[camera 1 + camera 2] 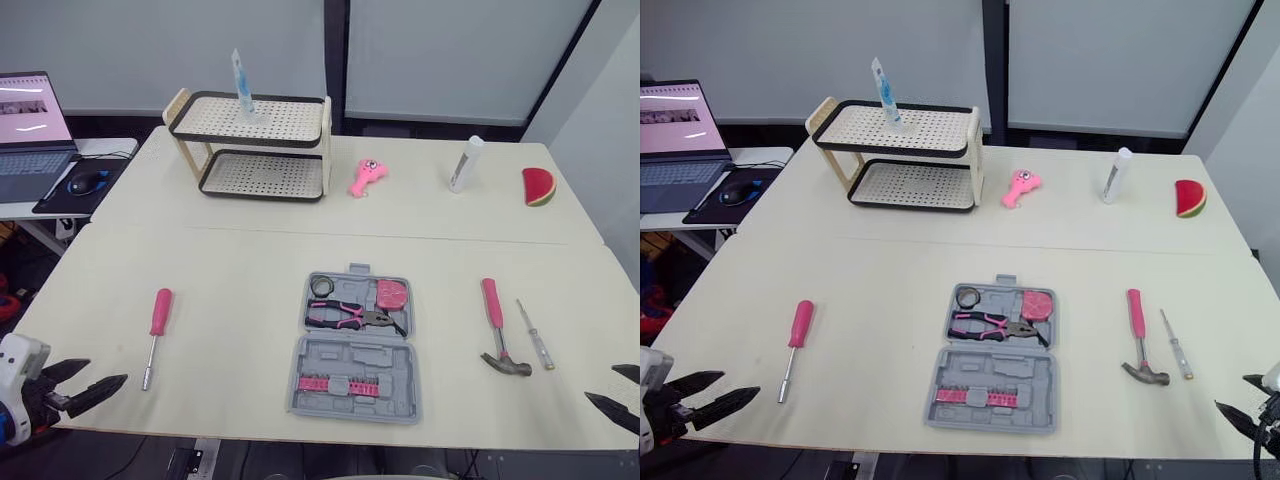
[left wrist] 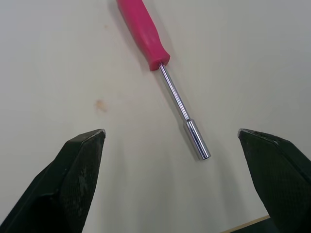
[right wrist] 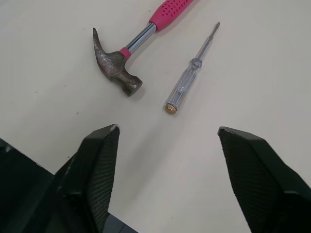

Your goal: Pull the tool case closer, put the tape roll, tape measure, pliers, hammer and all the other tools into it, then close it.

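The open tool case (image 1: 398, 352) sits mid-tabletop (image 1: 230, 280), holding pliers (image 1: 350, 317), a pink tape measure (image 1: 390, 293), what looks like a tape roll (image 1: 321, 287), and pink bits (image 1: 335, 384). The hammer (image 1: 495, 325) and a screwdriver (image 1: 535, 335) lie to its right, a nut driver (image 1: 156, 330) to its left. The left gripper (image 1: 105, 371) and right gripper (image 1: 600, 383) hover spread apart, empty.

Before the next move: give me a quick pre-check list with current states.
1. Tool case open, near the front edge: ok.
2. Tape roll, tape measure and pliers inside the case: ok.
3. Hammer and test screwdriver packed: not ok, both lie outside, right of the case.
4. Nut driver packed: not ok, it lies left of the case.
5. Left gripper jaws open and empty: ok.
6. Right gripper jaws open and empty: ok.
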`<act>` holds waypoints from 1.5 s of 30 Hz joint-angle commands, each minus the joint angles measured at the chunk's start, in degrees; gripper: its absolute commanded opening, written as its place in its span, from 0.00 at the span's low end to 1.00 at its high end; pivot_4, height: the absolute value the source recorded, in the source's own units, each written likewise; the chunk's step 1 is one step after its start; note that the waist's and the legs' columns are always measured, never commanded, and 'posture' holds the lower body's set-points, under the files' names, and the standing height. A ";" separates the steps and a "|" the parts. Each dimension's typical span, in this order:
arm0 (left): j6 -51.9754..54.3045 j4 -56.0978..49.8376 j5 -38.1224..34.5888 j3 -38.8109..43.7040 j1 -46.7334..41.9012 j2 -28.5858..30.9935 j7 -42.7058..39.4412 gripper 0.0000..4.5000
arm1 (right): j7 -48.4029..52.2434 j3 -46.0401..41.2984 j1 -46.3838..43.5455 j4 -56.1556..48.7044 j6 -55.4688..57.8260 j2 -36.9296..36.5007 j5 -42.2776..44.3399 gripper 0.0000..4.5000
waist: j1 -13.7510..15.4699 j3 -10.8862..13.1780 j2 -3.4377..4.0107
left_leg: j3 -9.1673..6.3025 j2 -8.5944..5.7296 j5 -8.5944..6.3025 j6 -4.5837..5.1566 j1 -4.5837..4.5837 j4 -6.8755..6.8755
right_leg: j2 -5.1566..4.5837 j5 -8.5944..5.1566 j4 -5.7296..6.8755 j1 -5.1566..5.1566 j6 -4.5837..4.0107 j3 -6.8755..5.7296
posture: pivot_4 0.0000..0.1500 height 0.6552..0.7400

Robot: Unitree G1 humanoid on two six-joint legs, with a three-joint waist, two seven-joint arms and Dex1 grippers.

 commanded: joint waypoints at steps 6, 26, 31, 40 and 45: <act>0.22 0.72 -1.27 3.41 2.15 -1.92 1.92 1.00 | -0.32 -0.51 -2.07 0.74 -0.52 -1.78 0.67 0.99 | -0.01 -0.02 -0.04 | 0.04 0.00 -0.01 -0.02 -0.01 -0.06 | -0.02 0.11 -0.04 -0.01 0.00 -0.01 | 1.00 0.94; 0.45 -23.12 -3.64 -8.22 -4.04 -1.10 -3.11 1.00 | -2.19 0.06 -6.91 -4.40 7.40 -3.00 4.49 0.99 | 0.10 0.01 0.00 | 0.03 -0.01 -0.01 -0.02 -0.03 -0.10 | -0.03 0.12 -0.04 0.00 0.03 -0.01 | 1.00 0.94; 0.64 -28.89 -4.01 -13.18 -7.67 -0.56 -4.19 1.00 | -4.22 1.83 -9.65 -5.98 11.21 -3.52 5.37 0.99 | 0.02 0.04 0.05 | 0.03 -0.01 -0.01 -0.02 -0.05 -0.11 | -0.02 0.11 -0.05 -0.02 0.03 -0.01 | 1.00 0.94; 3.03 -38.18 -6.36 -24.08 -19.64 0.15 -5.18 1.00 | -12.59 11.09 -20.38 -6.60 22.45 -4.05 5.28 0.99 | 0.09 0.24 0.20 | 0.02 -0.03 -0.01 -0.02 -0.10 -0.11 | 0.00 0.14 -0.08 -0.06 0.07 0.02 | 1.00 0.94; 4.83 -40.78 -8.60 -26.92 -23.21 -0.12 -5.58 1.00 | -18.91 16.76 -25.72 -5.15 27.86 -2.57 4.10 0.99 | 0.02 0.28 0.27 | 0.00 -0.03 -0.01 -0.01 -0.16 -0.11 | 0.00 0.14 -0.08 -0.10 0.06 0.00 | 1.00 0.94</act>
